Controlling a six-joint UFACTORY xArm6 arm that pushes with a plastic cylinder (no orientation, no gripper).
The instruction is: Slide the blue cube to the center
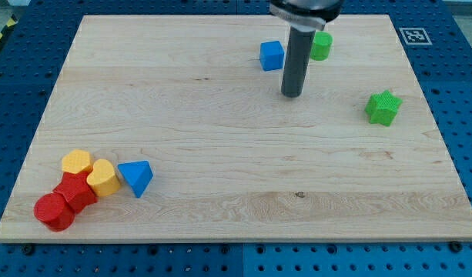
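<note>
Your rod comes straight down from the view's top, and my tip sits on the board with nothing in its grasp; it has no jaws, it only pushes. The blue cube is just to the left of the rod and a little farther back, close to the shaft but whether it touches I cannot tell. You've got it in the far part of the board, right of the middle line.

Behind the rod on its right a green block peeks out, partly hidden by the shaft; its shape is hard to make out. Farther right and nearer, well apart from the tip, stands a green star-shaped block.

Look to the near left corner and you find a tight cluster: a blue triangular block, a yellow heart-shaped block, a yellow hexagonal block, a red block, and a red cylinder, packed against one another.

The wooden board is pale with fine horizontal grain, smooth and matte. The blocks look like solid moulded plastic, the rod dark and cylindrical. Blue perforated table surrounds the board.
</note>
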